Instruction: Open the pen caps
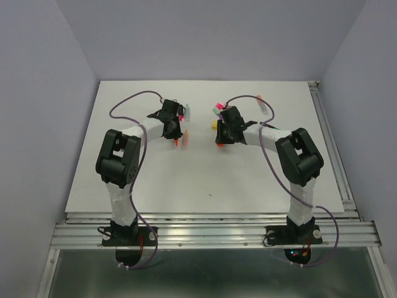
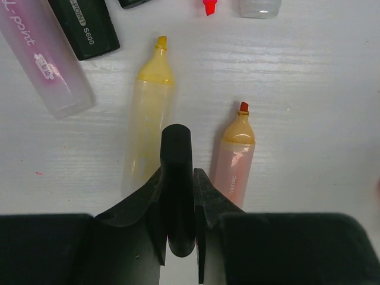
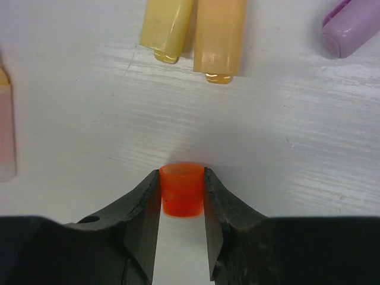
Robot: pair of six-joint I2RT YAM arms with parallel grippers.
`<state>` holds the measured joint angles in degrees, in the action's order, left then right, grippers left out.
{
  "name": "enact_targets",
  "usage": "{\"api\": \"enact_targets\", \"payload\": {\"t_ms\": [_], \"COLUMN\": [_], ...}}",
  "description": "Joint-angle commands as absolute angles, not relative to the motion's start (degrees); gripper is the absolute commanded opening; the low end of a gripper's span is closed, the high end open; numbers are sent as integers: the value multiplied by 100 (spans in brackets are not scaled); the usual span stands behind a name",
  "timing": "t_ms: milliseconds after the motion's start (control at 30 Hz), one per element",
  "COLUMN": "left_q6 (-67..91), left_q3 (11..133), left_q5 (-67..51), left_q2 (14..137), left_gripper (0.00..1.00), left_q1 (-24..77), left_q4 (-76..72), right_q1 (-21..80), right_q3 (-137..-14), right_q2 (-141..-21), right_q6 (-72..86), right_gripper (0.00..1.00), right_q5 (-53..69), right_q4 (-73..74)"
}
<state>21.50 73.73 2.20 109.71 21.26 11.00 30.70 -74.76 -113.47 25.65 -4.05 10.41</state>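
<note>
left wrist view: a pink translucent pen (image 2: 44, 59) lies at the far left of the white worktop (image 2: 309, 119), with a black pen (image 2: 83, 24) marked s600 just beside it. next is a yellow pen (image 2: 151, 107), uncapped, its tip pointing away. the left claw (image 2: 178, 175) is clenched on a black barrel (image 2: 177, 148) that shows between its jaws. just right of it lies an orange pen (image 2: 234, 160), also uncapped, its red tip bare. the claw sits between these two pens.

right wrist view: a pink barrel (image 3: 5, 130) shows at the left edge. in the middle the right claw (image 3: 181, 178) grasps an orange cap (image 3: 181, 193), one jaw on each side; i cannot tell whether the cap touches the worktop. beyond it a yellow cap (image 3: 166, 27) and an amber cap (image 3: 219, 35) lie side by side. a lilac piece (image 3: 350, 29) lies at the far right, well apart.
</note>
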Motion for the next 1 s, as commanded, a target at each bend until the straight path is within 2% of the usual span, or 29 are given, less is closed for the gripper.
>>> {"api": "enact_targets", "payload": {"t_ms": [0,67,200,367,500,567,600,667,800,833,900,967], "left_q6": [1951,1951,1934,1925,1934,1960,2012,2065,2144,2171,2276,2425], "left_q3": [7743,7796,7910,7893,7805,7744,7717,7603,7471,7418,7199,6832], "left_q5": [246,255,141,44,35,26,35,35,97,97,97,149], "left_q2": [10977,11039,11180,11127,10881,10636,10435,10196,9564,9275,8958,8431], "left_gripper": [28,32,45,54,60,66,70,77,87,94,99,99], "left_q1": [2127,2109,2109,2118,2118,2118,2109,2109,2118,2118,2118,2127], "left_q4": [1345,1380,1441,1468,1459,1441,1415,1354,1318,1301,1266,1090], "right_q1": [3032,3032,3032,3023,3023,3023,3015,2997,2813,2673,2480,2041], "right_q3": [-7919,-7936,-7980,-8007,-7884,-7753,-7700,-7603,-7454,-7331,-7199,-7093], "right_q2": [-11408,-11443,-11443,-11312,-10943,-10662,-10574,-10329,-9950,-9854,-9625,-9502], "right_q6": [2399,2400,2373,2329,2241,2154,2101,1978,1820,1776,1512,1135], "right_gripper": [9,14,31,40,60,76,89,97,100,100,100,100], "right_q5": [-483,-501,-536,-598,-589,-624,-659,-755,-1054,-1055,-976,-653], "right_q4": [1169,1195,1239,1371,1380,1345,1319,1283,1406,1363,1345,1397]}}
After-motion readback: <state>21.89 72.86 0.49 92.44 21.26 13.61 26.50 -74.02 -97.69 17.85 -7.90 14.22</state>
